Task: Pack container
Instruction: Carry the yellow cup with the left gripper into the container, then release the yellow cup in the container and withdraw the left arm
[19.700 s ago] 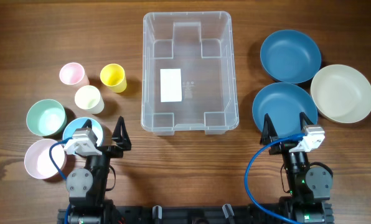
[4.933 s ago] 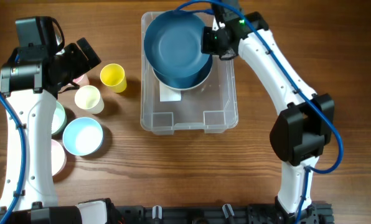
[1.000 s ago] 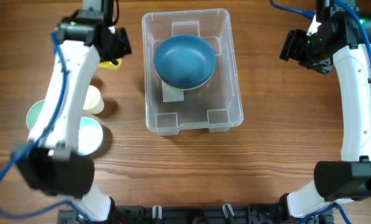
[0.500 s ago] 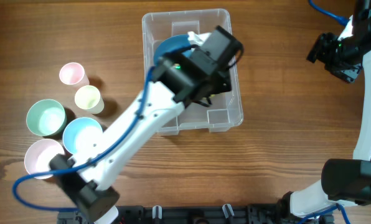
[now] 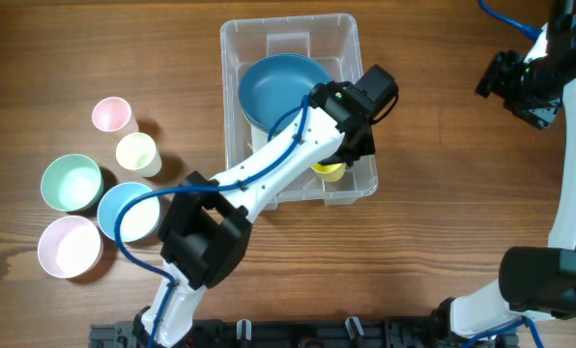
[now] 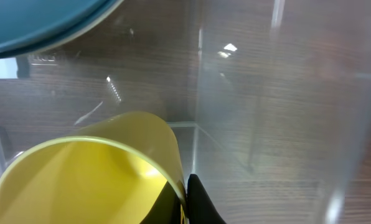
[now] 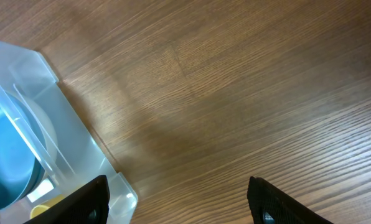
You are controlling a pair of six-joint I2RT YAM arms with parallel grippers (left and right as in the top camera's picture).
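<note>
Left gripper clamped tight on the rim of the yellow cup. Cup is inside the container, near-right corner, just beside the blue bowl. Container sits mid-table. Right gripper has jaws wide, holding nothing, over bare table right of the container.

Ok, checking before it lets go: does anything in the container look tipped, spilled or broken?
Nothing stands out. The blue bowl sits upright in the container, and the left pincer holds the yellow cup by its rim in the near corner. No spills or cracks show.
</note>
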